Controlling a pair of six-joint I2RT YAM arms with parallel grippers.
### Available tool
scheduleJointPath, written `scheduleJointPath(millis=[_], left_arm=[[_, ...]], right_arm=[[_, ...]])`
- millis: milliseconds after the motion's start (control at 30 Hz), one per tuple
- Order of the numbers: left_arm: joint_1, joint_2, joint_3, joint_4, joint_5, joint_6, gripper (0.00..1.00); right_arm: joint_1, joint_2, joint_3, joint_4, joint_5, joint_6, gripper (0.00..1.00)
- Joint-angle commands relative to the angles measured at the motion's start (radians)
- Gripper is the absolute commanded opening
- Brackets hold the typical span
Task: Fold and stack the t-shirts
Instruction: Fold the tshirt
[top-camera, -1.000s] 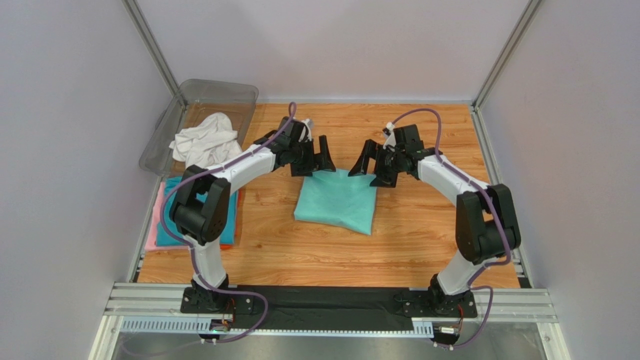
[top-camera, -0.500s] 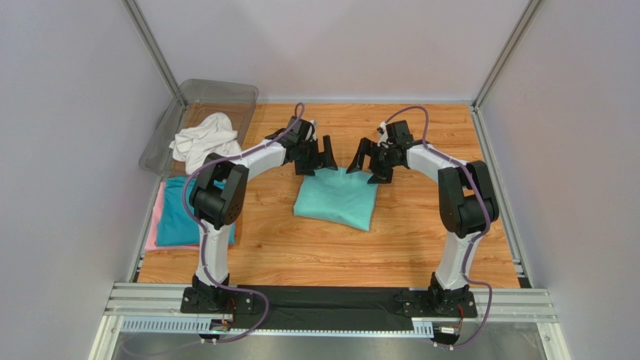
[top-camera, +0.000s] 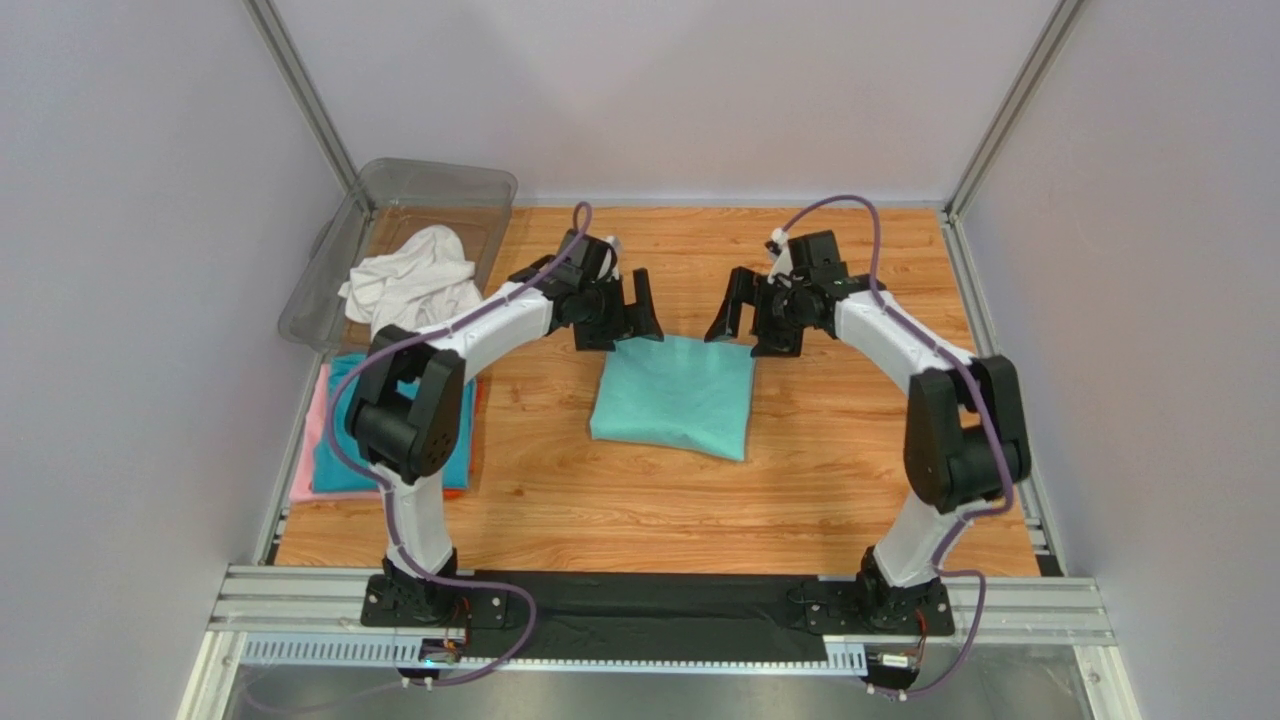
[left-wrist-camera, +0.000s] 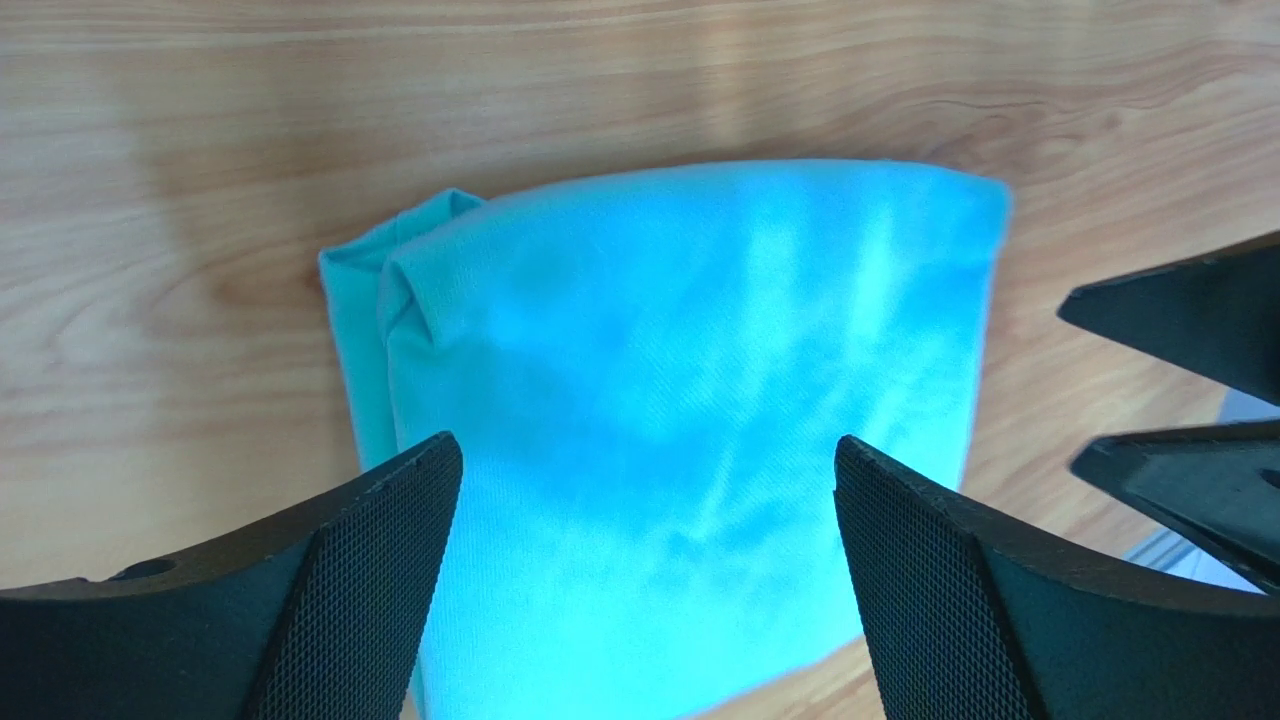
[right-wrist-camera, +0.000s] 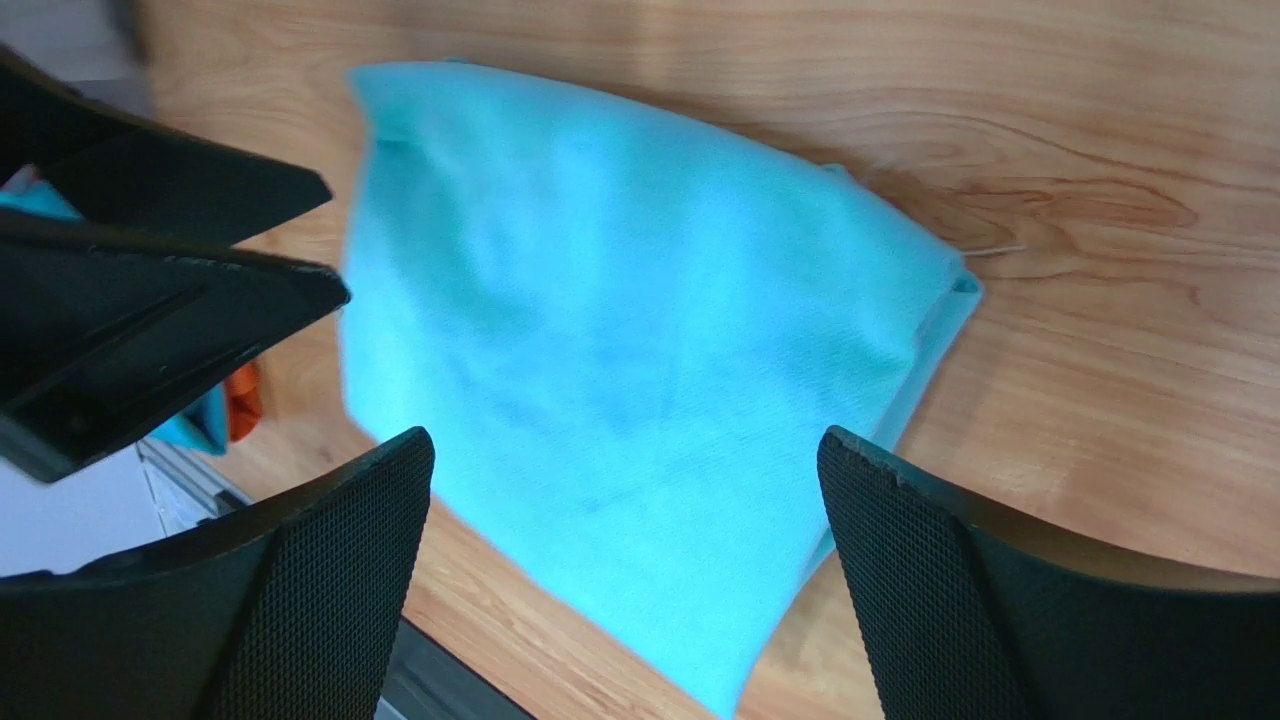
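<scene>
The mint-green t-shirt (top-camera: 673, 398) lies folded into a compact rectangle, flat and free of both claws. The left gripper (top-camera: 631, 315) and right gripper (top-camera: 745, 321) hover over its far edge, jaws spread wide and holding nothing, still on the move. A folded stack (top-camera: 349, 428), teal on top, sits at the left edge of the table (top-camera: 842, 480), its probable destination; a crumpled white t-shirt (top-camera: 409, 281) lies inside the clear bin (top-camera: 436, 183), not yet folded
</scene>
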Motion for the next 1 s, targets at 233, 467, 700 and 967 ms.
scheduleJointPath(millis=[233, 467, 700, 967], left_arm=[[-0.079, -0.404, -0.278, 0.064, 0.044, -0.006, 1.0], [-0.106, -0.391, -0.466, 0.271, 0.169, -0.113, 1.0], [-0.106, -0.271, -0.536, 0.273, 0.147, -0.106, 1.0], [-0.106, -0.335, -0.64, 0.195, 0.07, -0.073, 1.0]], right_arm=[[0.169, -0.424, -0.333, 0.149, -0.105, 0.075, 1.0], [0.224, -0.343, -0.439, 0.278, -0.078, 0.11, 1.0], [0.219, -0.268, -0.521, 0.293, -0.024, 0.109, 1.0], [0.159, -0.257, -0.607, 0.293, -0.006, 0.083, 1.0]])
